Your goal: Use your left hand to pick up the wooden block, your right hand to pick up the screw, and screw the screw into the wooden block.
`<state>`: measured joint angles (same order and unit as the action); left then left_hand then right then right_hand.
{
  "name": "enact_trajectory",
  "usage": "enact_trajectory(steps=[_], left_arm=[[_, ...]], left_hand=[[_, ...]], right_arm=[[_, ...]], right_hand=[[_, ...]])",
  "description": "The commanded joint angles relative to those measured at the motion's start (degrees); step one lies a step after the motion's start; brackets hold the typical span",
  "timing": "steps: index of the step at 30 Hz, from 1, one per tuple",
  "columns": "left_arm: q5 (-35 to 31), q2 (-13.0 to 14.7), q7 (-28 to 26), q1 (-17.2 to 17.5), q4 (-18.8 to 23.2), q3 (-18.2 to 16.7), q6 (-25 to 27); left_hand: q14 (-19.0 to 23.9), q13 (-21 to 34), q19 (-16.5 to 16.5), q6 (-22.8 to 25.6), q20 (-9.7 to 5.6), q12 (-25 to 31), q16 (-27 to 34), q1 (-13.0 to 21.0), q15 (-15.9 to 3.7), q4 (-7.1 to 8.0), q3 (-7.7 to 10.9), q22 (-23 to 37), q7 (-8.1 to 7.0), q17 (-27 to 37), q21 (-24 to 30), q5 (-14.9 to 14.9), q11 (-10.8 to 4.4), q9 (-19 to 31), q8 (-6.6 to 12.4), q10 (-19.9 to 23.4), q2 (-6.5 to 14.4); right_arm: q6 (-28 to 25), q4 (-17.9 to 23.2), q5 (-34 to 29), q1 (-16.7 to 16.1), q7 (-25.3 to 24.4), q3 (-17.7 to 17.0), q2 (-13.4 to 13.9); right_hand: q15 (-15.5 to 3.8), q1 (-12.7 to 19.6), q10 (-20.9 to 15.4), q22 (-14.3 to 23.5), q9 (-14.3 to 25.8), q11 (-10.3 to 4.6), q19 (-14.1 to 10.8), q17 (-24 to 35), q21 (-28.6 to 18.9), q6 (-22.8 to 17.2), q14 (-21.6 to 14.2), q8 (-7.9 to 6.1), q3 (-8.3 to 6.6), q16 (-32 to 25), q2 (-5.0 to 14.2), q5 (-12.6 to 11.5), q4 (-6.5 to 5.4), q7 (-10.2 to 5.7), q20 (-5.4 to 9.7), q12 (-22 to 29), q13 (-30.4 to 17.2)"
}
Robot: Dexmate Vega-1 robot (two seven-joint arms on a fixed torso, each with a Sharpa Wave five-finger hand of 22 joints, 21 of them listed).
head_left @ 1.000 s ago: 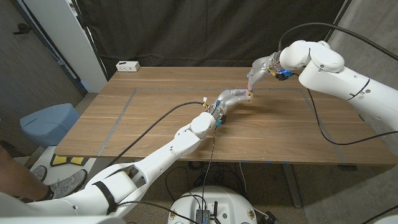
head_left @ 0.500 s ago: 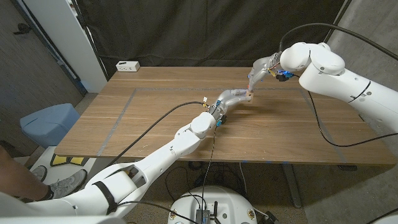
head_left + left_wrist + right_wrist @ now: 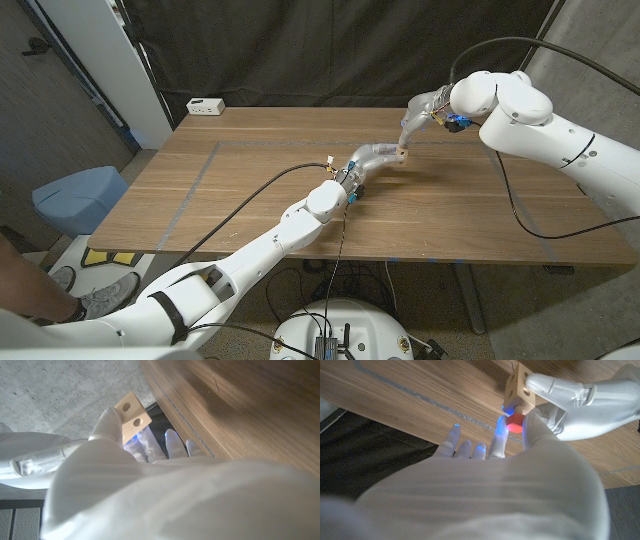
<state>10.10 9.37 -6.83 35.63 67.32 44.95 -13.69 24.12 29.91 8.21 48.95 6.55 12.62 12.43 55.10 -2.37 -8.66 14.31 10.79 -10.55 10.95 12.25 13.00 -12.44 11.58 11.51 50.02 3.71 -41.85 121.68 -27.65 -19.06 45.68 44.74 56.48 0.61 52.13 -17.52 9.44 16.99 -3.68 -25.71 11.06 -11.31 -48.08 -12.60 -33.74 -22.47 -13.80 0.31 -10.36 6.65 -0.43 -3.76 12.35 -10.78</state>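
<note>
Black curtain hangs behind a wooden table [image 3: 250, 190] with grey tape lines on its top; a white box [image 3: 205, 105] sits at the far left corner; a blue bin [image 3: 78, 197] stands on the floor to the left, and a person's shoe [image 3: 95, 297] shows at the lower left edge.

Left hand [image 3: 375, 155] reaches out over the table's middle-right and holds the block [image 3: 400, 153] at its fingertips; in the left wrist view the block [image 3: 132, 416] shows two round holes on one face, gripped between a finger and the rest of the hand [image 3: 125, 455].

Right hand [image 3: 418, 112] comes down from the far right, just above the block; in the right wrist view its fingertips pinch the screw [image 3: 515, 421] (red head, blue glow beside it) against the block's [image 3: 519, 391] face, shaft at a hole; how deep it sits I cannot tell; left hand's fingers [image 3: 560, 390] wrap the block from the other side.
</note>
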Motion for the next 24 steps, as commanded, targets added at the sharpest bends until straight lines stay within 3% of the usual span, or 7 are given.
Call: enact_trajectory(steps=[1, 24], left_arm=[[-0.02, 0.03, -0.04, 0.10, -0.11, 0.04, -0.11], [-0.20, 0.25, -0.48, 0.48, 0.58, 0.01, 0.13]], left_hand=[[0.59, 0.77, 0.03, 1.06, 0.17, 0.36, -0.17, -0.05, -3.96, 0.15, 0.35, 0.23, 0.53, -0.03, 0.39, 0.16, -0.09, 0.26, 0.55, 0.39, 0.39], [0.66, 0.81, 0.02, 0.86, 0.25, 0.36, -0.22, 0.02, -3.94, 0.13, 0.60, 0.23, 0.57, -0.03, 0.37, 0.23, -0.09, 0.25, 0.45, 0.46, 0.61]], right_arm=[[-1.29, 0.71, -2.84, 0.12, 1.15, 1.07, -0.15], [-2.33, 1.38, -6.87, -0.78, 2.75, 1.36, -0.88]], right_hand=[[-0.25, -1.55, -1.51, 0.26, -0.15, 0.01, -0.62, 0.19, -0.16, -1.15, -0.76, -0.41, 0.50, -0.15, 0.10, 0.21, -0.51, 0.16, 0.04, 0.29, -0.16], [-1.88, -9.12, -5.62, 0.26, -1.82, -1.54, -2.06, -0.10, -0.01, -8.01, -3.76, -1.79, 4.75, -0.05, -0.36, -0.67, -3.13, -0.36, 0.75, 0.09, -0.08]])
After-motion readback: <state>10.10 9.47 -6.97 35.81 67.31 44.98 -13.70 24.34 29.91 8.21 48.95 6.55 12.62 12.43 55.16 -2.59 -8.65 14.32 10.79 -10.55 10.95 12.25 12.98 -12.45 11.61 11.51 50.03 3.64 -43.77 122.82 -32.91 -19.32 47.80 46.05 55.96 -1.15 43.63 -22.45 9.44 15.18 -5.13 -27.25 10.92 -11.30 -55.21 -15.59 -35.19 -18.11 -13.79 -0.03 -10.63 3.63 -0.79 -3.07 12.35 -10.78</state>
